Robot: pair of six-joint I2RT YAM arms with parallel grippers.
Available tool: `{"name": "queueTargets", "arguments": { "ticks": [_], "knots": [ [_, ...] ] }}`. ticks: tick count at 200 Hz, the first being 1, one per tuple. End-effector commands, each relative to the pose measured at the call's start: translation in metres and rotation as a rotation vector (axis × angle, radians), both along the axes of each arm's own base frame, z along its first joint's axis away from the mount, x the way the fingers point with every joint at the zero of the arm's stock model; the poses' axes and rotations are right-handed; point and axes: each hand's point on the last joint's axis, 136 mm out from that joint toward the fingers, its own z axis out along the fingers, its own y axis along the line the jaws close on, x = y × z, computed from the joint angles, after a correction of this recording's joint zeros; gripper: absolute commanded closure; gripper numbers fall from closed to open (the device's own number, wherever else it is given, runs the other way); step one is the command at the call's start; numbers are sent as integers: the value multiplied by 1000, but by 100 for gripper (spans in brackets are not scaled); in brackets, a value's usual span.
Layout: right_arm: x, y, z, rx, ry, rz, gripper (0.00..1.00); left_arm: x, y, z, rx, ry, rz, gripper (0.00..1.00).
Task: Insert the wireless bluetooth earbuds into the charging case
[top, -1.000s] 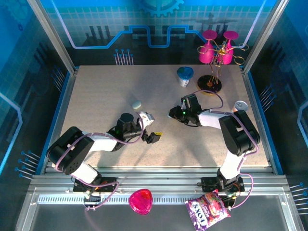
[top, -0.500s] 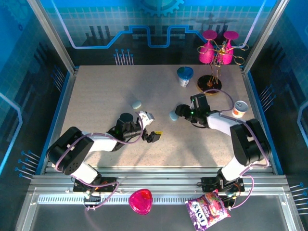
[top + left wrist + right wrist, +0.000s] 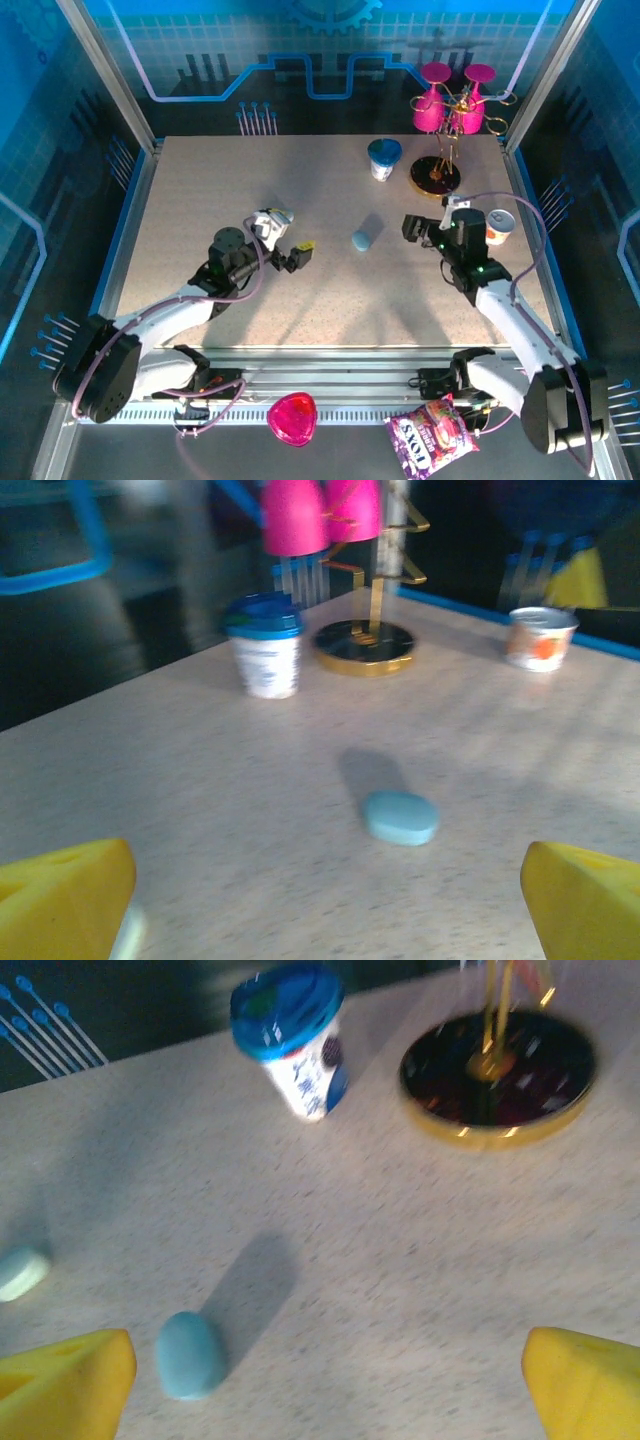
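The charging case [image 3: 361, 240] is a closed light-blue pebble lying flat in the middle of the table. It also shows as the case [image 3: 400, 817] ahead of the left fingers and the case [image 3: 190, 1355] low and left in the right wrist view. My left gripper [image 3: 292, 242] is to its left and open, with bare table between its yellow fingertips [image 3: 60, 900]. My right gripper [image 3: 412, 228] is to the case's right, open and empty, apart from it. The earbuds are out of view. A paler pebble-shaped thing [image 3: 20, 1273] lies further left.
A blue-lidded cup [image 3: 384, 158] and a gold-rimmed black stand [image 3: 437, 175] carrying pink glasses stand at the back right. A small can [image 3: 499, 225] is by the right arm. A pink object [image 3: 292, 417] and a snack bag [image 3: 432, 437] lie on the front rail.
My right gripper opened, let go of the blue case and drew back to the right. The left arm swung left and slightly farther back, over where the second pebble lay.
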Motion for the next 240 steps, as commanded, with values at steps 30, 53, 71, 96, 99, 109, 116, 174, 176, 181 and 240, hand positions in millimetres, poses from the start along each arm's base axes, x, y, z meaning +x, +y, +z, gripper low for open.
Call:
{"name": "queueTargets", "arguments": {
  "ticks": [30,53,71,96,99,109,116,174,176,181,240],
  "knots": [
    [15,-31,-8,-339,-135,-12,0,37,116,-37,51,64,435,1],
    [25,-29,-23,-363,-191,2,0,46,147,-52,38,93,540,1],
    [34,-22,-37,-341,-199,36,0,50,166,-57,-3,92,596,0],
    [45,-13,-59,-328,-182,80,0,60,180,-75,-64,171,616,1],
    [48,-14,-58,-330,-190,77,0,62,181,-77,-68,178,616,1],
    [50,-11,-61,-334,-183,100,0,65,183,-84,-80,189,614,1],
    [53,-11,-62,-332,-195,108,0,66,183,-88,-84,193,612,1],
    [57,-26,-83,-218,-189,109,0,72,190,-108,-81,218,647,0],
    [57,-26,-83,-218,-189,110,0,72,190,-107,-81,213,648,1],
    [57,-26,-83,-217,-190,109,0,72,190,-107,-80,213,648,1],
    [57,-26,-83,-218,-187,106,0,72,190,-107,-77,213,648,1]
  ]
}}
